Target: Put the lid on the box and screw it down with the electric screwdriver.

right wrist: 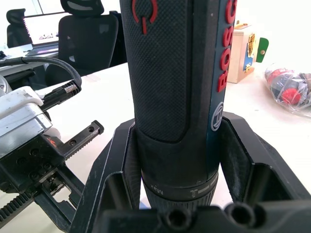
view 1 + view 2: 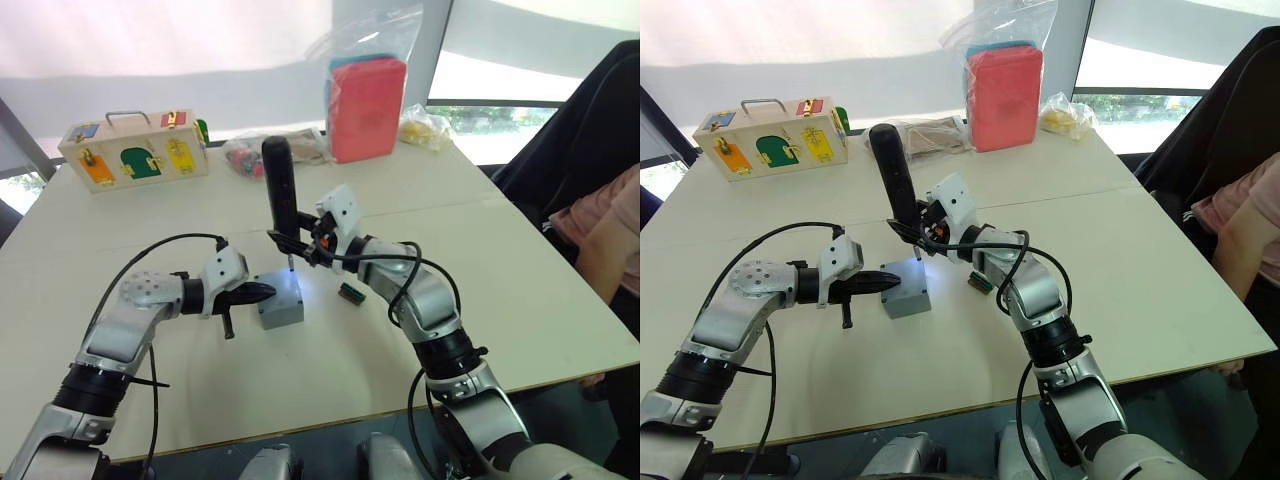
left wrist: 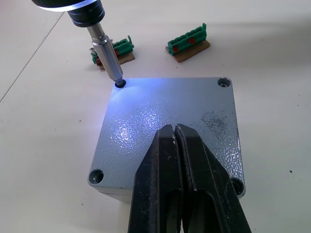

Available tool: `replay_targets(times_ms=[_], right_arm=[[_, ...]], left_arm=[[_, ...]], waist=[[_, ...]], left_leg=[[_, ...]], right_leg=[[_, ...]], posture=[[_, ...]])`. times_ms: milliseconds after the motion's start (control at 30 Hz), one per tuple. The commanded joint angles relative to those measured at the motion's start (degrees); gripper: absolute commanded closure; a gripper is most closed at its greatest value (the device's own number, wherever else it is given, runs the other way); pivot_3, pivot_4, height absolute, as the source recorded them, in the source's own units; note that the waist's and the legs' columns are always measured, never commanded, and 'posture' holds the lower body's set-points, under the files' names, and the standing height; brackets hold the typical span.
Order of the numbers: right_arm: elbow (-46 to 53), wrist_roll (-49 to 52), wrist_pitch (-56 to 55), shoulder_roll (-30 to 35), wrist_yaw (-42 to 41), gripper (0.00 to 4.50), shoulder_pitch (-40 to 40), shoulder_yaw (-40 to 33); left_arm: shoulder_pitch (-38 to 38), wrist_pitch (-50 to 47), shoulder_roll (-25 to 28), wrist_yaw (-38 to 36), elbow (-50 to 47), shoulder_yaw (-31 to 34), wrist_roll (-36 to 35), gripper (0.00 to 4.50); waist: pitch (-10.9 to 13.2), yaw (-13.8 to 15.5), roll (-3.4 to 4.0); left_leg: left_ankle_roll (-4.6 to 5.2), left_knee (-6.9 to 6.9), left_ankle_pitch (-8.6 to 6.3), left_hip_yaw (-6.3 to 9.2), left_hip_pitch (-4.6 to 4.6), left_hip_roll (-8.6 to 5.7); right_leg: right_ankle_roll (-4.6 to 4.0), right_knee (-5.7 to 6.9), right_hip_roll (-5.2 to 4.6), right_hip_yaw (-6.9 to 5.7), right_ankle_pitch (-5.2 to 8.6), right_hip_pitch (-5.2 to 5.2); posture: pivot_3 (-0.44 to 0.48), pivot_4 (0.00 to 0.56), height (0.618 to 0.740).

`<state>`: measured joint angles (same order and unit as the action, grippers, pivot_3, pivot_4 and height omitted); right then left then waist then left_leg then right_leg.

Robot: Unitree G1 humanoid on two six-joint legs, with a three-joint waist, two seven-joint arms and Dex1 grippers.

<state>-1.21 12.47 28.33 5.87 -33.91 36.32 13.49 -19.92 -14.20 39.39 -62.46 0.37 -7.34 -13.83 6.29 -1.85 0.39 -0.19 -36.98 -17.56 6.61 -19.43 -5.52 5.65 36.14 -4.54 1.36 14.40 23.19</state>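
right gripper (image 2: 300, 243) clamps the electric screwdriver (image 2: 281, 195) upright, bit in a corner hole of the lid (image 3: 167, 128) | left gripper (image 3: 179, 165) pinched closed, pressing lid onto box (image 2: 281, 310) mid-table; keeps it steady

lid (image 3: 170, 126): grey, fine speckled texture, washed with a blue-white glow by the screwdriver's tip
electric screwdriver (image 2: 281, 195): black textured body, red symbol and red lettering, silver metal bit
left tool (image 3: 176, 141): black fingers, resting on the lid
right tool (image 1: 180, 194): black fingers either side of the screwdriver
connector blocks (image 3: 188, 43): green on brown bases, beyond the lid
table (image 2: 520, 290): pale cream
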Motion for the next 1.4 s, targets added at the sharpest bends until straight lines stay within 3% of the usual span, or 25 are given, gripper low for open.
replay_targets(times_ms=[33,233,500,667,933,1167,1400], right_arm=[[-6.3,-3.8,2.1,2.2,0.4,2.76,-2.8,3.1],[-2.7,-1.4,-3.2,0.8,-0.2,2.76,-1.3,0.2],[7.8,5.6,-1.7,0.1,-0.4,2.76,4.5,-6.2],[14.2,12.4,6.4,2.7,0.9,2.76,9.6,-12.0],[18.3,20.6,30.3,13.7,5.7,2.76,15.2,-19.4],[14.6,18.3,49.2,33.2,2.7,2.76,20.2,-11.0],[2.3,15.0,61.2,39.7,2.0,2.76,25.0,0.0]], left_arm=[[0.5,0.0,0.1,-0.2,0.6,-0.3,0.6,4.5],[0.4,-0.2,0.2,-0.2,0.2,-0.2,0.4,4.5],[-0.3,-1.5,0.6,-0.5,-2.1,0.6,-1.0,4.5],[-1.5,-2.9,1.6,-0.8,-5.5,2.1,-2.4,4.5],[-4.2,-9.2,4.4,-1.3,-13.3,7.8,-9.3,4.5],[-5.8,-14.2,8.6,-1.8,-18.5,12.4,-15.1,4.5],[-5.1,-15.4,9.7,-1.5,-21.0,13.3,-16.9,4.5]], waist=[[0.0,0.1,0.01],[0.2,0.8,0.03],[1.0,1.0,-0.03],[1.2,0.9,-0.1],[2.0,0.9,-0.33],[2.7,1.0,-0.25],[2.7,0.9,-0.28]], left_leg=[[0.0,0.0,0.0,0.0,0.0,0.0],[0.0,0.01,0.0,0.0,-0.03,0.0],[0.0,0.0,0.0,0.0,-0.38,0.0],[-0.64,-0.27,0.39,0.03,-2.06,-0.02],[-0.58,-0.18,0.36,0.02,-2.19,0.0],[-0.64,-0.24,0.41,0.03,-2.51,0.0],[-0.64,-0.27,0.41,-0.05,-2.78,0.03]], right_leg=[[0.0,-0.01,0.0,0.0,0.0,0.0],[0.02,-0.02,0.0,0.0,0.01,0.03],[0.02,0.01,-0.01,0.0,0.0,0.17],[-0.06,0.28,-0.03,-0.02,-0.09,1.8],[-0.11,0.26,-0.05,-0.01,-0.11,1.94],[-0.16,0.25,-0.09,-0.11,-0.15,2.2],[-0.16,0.11,-0.09,-0.07,-0.15,2.38]], posture=[[0.0,0.15,0.74],[0.0,0.15,0.74],[0.0,0.15,0.74],[0.0,0.15,0.74],[0.0,0.15,0.74],[0.0,0.15,0.74],[0.0,0.15,0.74]])
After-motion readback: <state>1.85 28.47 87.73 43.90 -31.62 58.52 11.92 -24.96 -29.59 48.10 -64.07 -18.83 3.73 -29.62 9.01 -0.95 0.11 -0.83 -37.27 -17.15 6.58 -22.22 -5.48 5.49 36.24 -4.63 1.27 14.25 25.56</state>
